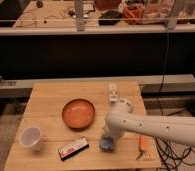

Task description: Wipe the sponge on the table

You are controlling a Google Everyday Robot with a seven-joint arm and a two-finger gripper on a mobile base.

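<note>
The gripper (108, 136) sits low at the worktop's (51, 97) front edge. Its jaws appear closed on the sponge (107, 145), which is directly beneath them and touching the worktop. In view, the bowl (78, 113) lies left of the jaws and the carrot (142, 143) right.

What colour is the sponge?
Blue-grey, camera view; the gripper is down on the sponge.
</note>
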